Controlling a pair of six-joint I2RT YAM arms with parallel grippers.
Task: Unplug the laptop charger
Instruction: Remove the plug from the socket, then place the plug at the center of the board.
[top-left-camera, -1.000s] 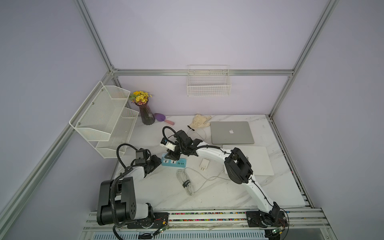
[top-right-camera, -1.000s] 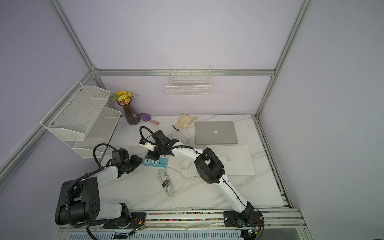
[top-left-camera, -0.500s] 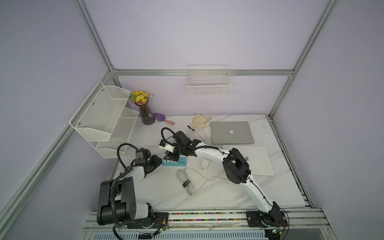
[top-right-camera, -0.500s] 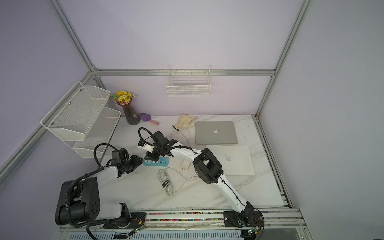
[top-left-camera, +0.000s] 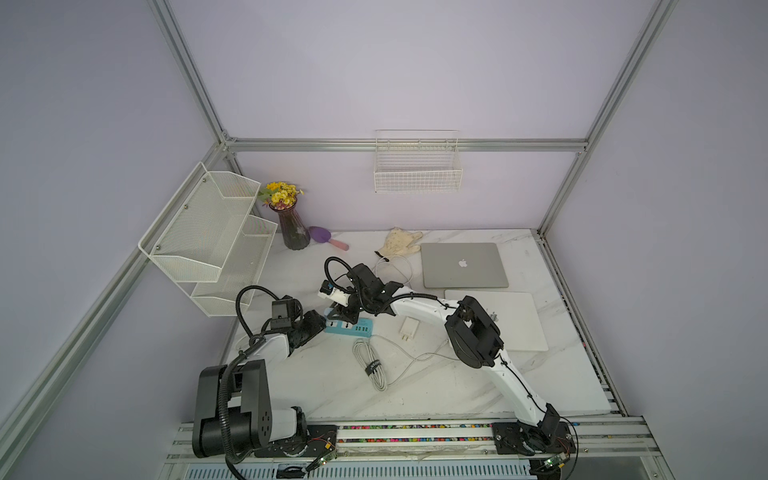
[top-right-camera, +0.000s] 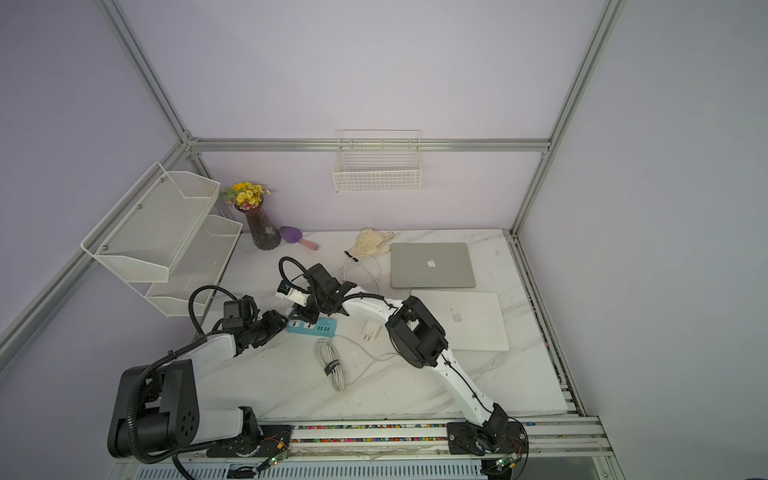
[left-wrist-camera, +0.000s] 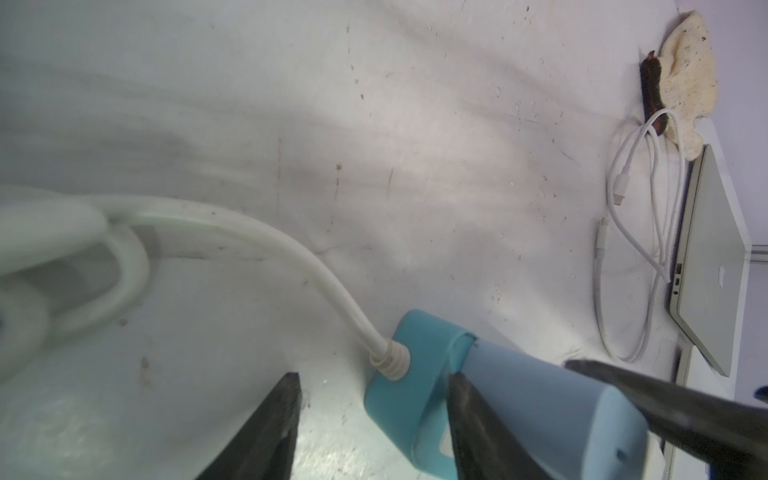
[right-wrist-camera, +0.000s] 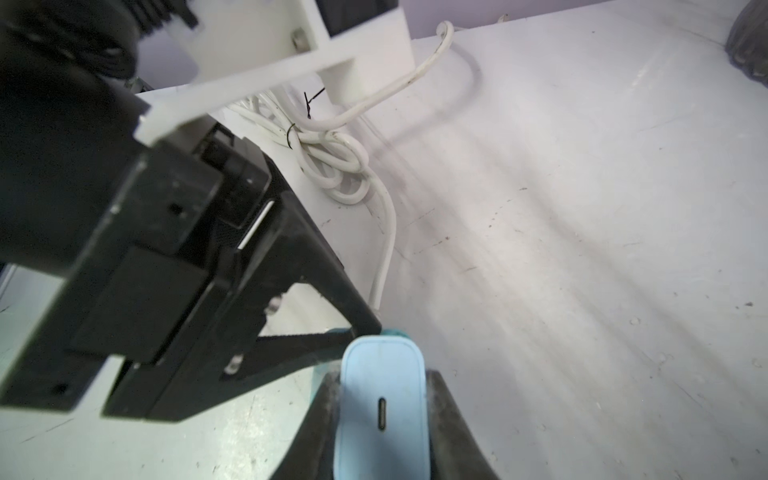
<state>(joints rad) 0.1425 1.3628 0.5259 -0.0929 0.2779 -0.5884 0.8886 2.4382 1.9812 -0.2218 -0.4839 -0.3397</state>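
Note:
The laptop charger (right-wrist-camera: 382, 407) is a light-blue block with a slot port in its face, standing in the teal power strip (top-left-camera: 351, 329) near the table's left side. My right gripper (right-wrist-camera: 382, 376) is shut on it, one finger pressed to each side. In both top views that gripper (top-left-camera: 347, 313) (top-right-camera: 305, 313) hides part of the charger. My left gripper (left-wrist-camera: 374, 376) is open and straddles the cable end of the strip (left-wrist-camera: 407, 374). One of its fingers (left-wrist-camera: 270, 415) is on the table and the other lies over the strip beside the charger (left-wrist-camera: 540, 395).
A white adapter (top-left-camera: 409, 328) lies just right of the strip and a tied cable bundle (top-left-camera: 372, 365) just in front of it. Two closed laptops (top-left-camera: 463, 266) (top-left-camera: 498, 320) sit at the right. A glove (top-left-camera: 399, 241), vase (top-left-camera: 293, 224) and mesh shelf (top-left-camera: 208, 232) stand at the back and left.
My right gripper has shifted slightly left over the strip and its jaws have narrowed onto the charger. The left gripper's jaws have widened a little.

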